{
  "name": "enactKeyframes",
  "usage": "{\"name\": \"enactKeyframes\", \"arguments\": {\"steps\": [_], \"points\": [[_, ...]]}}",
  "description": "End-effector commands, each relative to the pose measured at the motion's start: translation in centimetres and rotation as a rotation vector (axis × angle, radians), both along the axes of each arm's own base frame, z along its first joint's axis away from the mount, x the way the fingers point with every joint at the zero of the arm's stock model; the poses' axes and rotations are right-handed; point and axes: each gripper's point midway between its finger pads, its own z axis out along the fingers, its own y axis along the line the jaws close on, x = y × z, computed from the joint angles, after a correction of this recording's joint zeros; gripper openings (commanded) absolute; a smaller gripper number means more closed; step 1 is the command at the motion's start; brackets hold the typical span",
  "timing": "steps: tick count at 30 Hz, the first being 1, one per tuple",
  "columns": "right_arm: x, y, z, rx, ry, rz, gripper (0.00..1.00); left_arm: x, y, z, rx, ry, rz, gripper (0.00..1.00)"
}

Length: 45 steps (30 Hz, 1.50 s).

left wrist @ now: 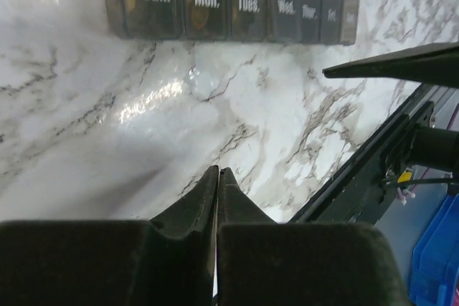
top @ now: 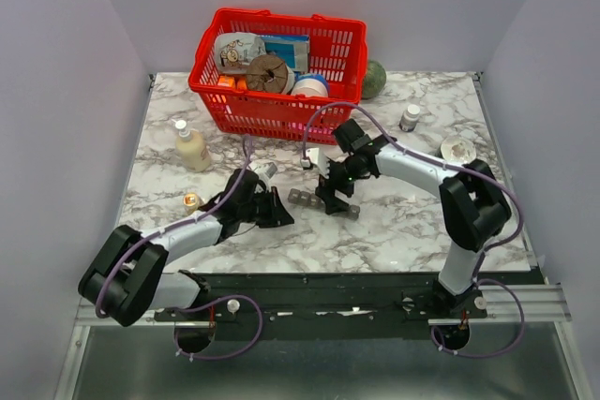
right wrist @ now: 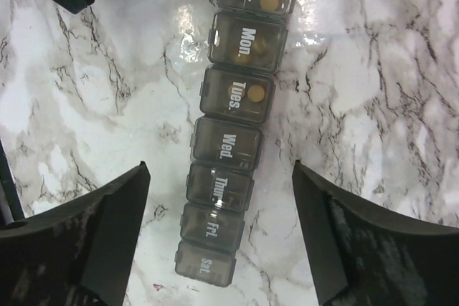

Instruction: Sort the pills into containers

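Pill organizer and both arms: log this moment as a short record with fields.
item: dark pill organizer, flat on the marble table
labels: Sun. to Sat.
lids: look closed
contents: round tan pills in Sun., Mon. and Tues.; none visible in the others
left fingers: shut, empty, apart from the organizer
right fingers: open, one on each side of the organizer, clear of it

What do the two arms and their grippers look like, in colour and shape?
The left arm and right arm have white links and bulky black joints, each trailing a purple cable. The left gripper and right gripper are black, with wedge-shaped fingers.
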Motion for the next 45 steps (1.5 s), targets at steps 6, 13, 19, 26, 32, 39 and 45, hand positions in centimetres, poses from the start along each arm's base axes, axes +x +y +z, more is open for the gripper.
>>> {"name": "enactKeyframes", "arguments": {"steps": [6,13,19,26,32,39,45], "points": [[0.2,1.0,1.4,0.024,-0.29,0.092,0.9,5.1,-1.8,2.9,-0.077,-0.093,0.052,0.17],[0.7,1.2,0.2,-0.021,-0.334,0.092,0.84,7.1,-3.4,3.2,-0.13,-0.091,0.057,0.17],[0.3,1.8,-0.8,-0.044,-0.342,0.111,0.81,8.0,-4.1,2.1,-0.132,-0.071,0.055,0.17],[0.5,1.7,-1.7,-0.081,-0.358,0.111,0.8,8.4,-4.4,0.7,-0.139,-0.045,0.063,0.15],[1.0,1.6,-2.0,-0.097,-0.374,0.093,0.77,8.3,-4.0,-0.8,-0.108,-0.021,0.083,0.14],[1.5,1.6,-1.3,-0.093,-0.401,0.072,0.68,7.8,-3.1,-2.7,-0.061,0.033,0.104,0.12],[1.9,1.5,-0.2,-0.085,-0.43,0.055,0.64,7.6,-2.7,-3.7,-0.03,0.062,0.106,0.1]]}}
